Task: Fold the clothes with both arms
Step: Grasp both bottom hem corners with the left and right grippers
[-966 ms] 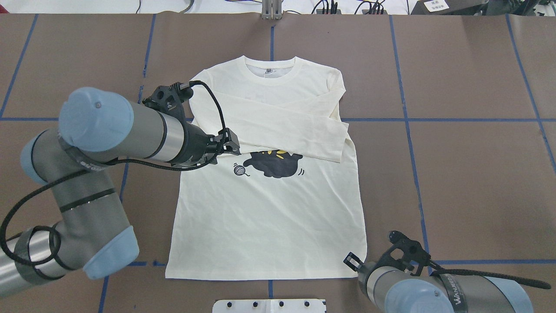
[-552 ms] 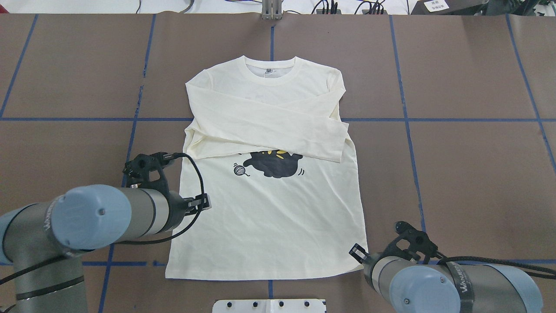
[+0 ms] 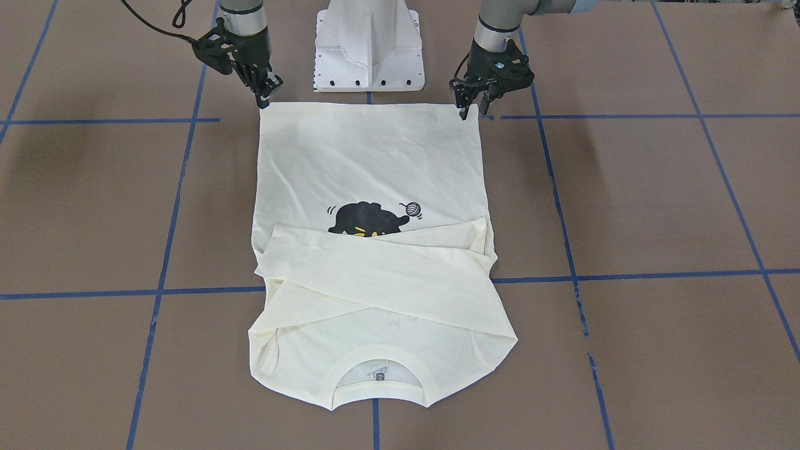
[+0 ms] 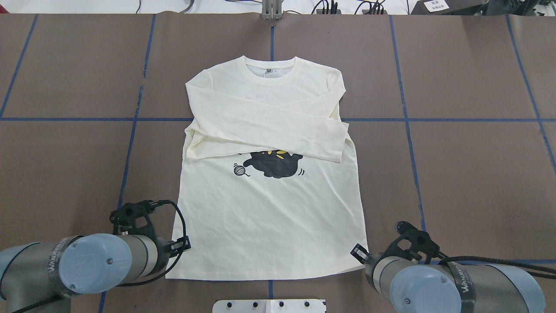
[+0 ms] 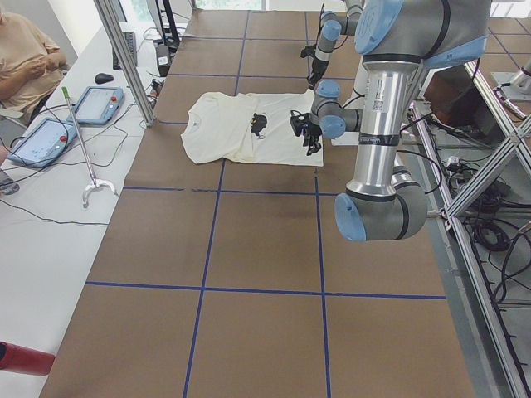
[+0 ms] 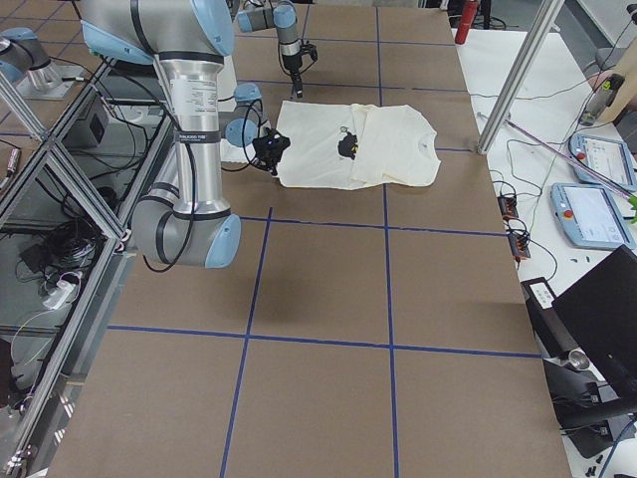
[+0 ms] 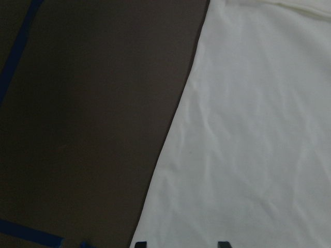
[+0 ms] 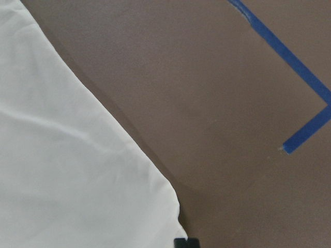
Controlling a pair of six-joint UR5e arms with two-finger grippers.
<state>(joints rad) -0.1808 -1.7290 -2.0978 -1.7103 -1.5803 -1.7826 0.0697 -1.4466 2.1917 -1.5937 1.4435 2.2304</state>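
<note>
The cream T-shirt (image 4: 269, 217) lies flat and print up on the brown table, both sleeves (image 4: 269, 130) folded across the chest above the black cat print (image 4: 273, 163). My left gripper (image 4: 182, 244) hovers over the hem's left corner. It is open; in the left wrist view its fingertips (image 7: 222, 244) stand apart above the cloth. My right gripper (image 4: 358, 253) sits at the hem's right corner. In the right wrist view its tip (image 8: 185, 243) shows as one dark block at the cloth's corner, so it looks shut on that corner. From the front, the left gripper (image 3: 470, 111) and right gripper (image 3: 265, 97) flank the hem.
The white pedestal base (image 3: 369, 44) stands just behind the hem, between the two arms. Blue tape lines (image 4: 408, 119) grid the brown table. A person (image 5: 25, 58) sits beyond the far side with tablets (image 5: 46, 137), next to a metal post (image 5: 124, 58).
My left arm has swung back from the folded sleeve to the hem's left corner. My right gripper shifted slightly, and the hem's right corner drew up with it.
</note>
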